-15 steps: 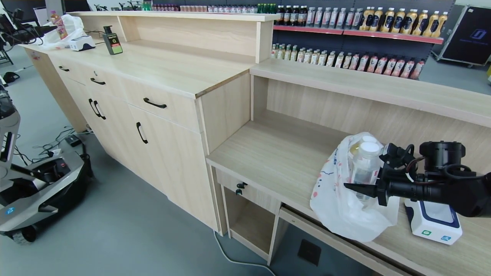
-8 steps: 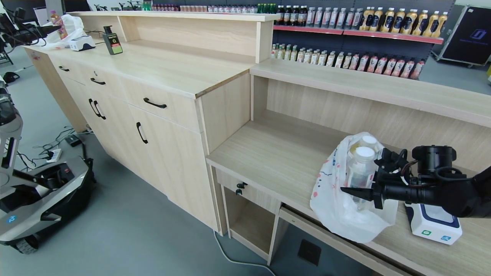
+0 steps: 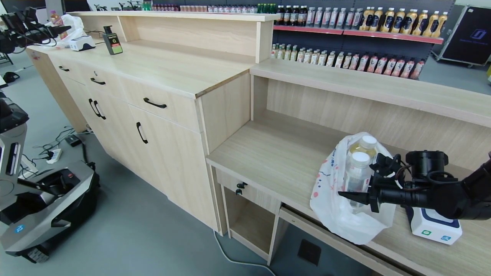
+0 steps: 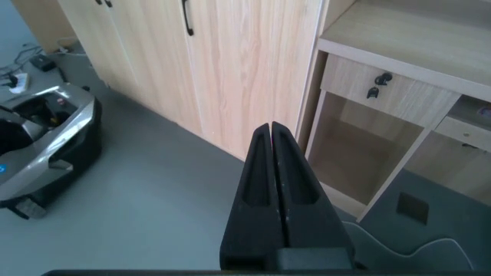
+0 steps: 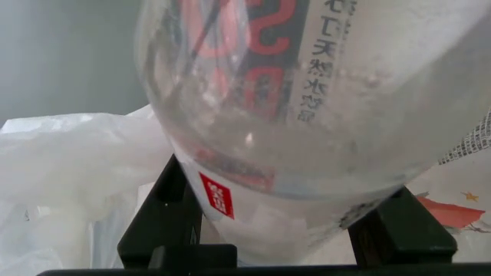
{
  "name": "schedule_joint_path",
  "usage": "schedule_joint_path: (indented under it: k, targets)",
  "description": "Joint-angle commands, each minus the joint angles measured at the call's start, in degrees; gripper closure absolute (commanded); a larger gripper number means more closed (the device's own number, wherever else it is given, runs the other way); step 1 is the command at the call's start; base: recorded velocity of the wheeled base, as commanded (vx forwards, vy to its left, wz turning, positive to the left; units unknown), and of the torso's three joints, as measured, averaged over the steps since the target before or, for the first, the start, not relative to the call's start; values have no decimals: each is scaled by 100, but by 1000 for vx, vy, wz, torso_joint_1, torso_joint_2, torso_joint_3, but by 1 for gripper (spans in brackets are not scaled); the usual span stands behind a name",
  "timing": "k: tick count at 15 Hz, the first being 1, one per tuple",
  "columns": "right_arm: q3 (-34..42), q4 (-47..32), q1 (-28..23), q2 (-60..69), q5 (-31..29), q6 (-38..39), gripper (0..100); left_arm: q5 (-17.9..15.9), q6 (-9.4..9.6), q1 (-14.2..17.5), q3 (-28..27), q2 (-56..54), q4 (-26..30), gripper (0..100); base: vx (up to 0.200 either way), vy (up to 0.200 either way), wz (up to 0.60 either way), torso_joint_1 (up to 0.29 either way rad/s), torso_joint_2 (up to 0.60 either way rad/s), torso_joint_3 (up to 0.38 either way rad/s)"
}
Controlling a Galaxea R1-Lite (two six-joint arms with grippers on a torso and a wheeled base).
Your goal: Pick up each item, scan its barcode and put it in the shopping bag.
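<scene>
On the low wooden counter point(image 3: 276, 153) at the right of the scene there is one white shopping bag point(image 3: 337, 214), standing open, and one white-and-blue scanner point(image 3: 433, 226) just to its right. Two bottles are counted. A bottle of yellowish drink point(image 3: 365, 145) already stands upright inside the bag on its far side. A clear bottle point(image 3: 355, 174) is clamped between the fingers of the right gripper point(image 3: 355, 194), upright, with its lower part down in the bag's mouth. By this, the task looks nearly finished. One item is bagged, and the second only needs lowering and releasing. The left gripper point(image 4: 271, 130) hangs over the floor near the cabinet doors with its fingers pressed together, holding nothing.
</scene>
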State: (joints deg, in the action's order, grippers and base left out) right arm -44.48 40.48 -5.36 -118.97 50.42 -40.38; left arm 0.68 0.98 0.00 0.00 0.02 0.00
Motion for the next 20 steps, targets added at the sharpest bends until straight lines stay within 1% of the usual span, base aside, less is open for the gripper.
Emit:
schedule_joint_path:
  k: [1, 10, 11, 14, 17, 20]
  targets:
    - [-8, 12, -9, -74, 3, -5, 100, 2, -1, 0, 0, -2, 0, 100, 0, 0, 0, 0, 0, 0]
    - [27, -23, -167, -171, 3, -76, 100, 2, -1, 0, 0, -2, 0, 100, 0, 0, 0, 0, 0, 0]
    - [27, -41, -176, -153, 3, -76, 0, 2, -1, 0, 0, -2, 0, 100, 0, 0, 0, 0, 0, 0]
    - [19, -120, -176, -4, 3, -58, 0, 2, -1, 0, 0, -2, 0, 100, 0, 0, 0, 0, 0, 0]
    - [27, -533, -176, 409, 64, -67, 0, 2, -1, 0, 0, -2, 0, 100, 0, 0, 0, 0, 0, 0]
    - [-8, -568, -167, 752, 108, -32, 0, 2, -1, 0, 0, -2, 0, 100, 0, 0, 0, 0, 0, 0]
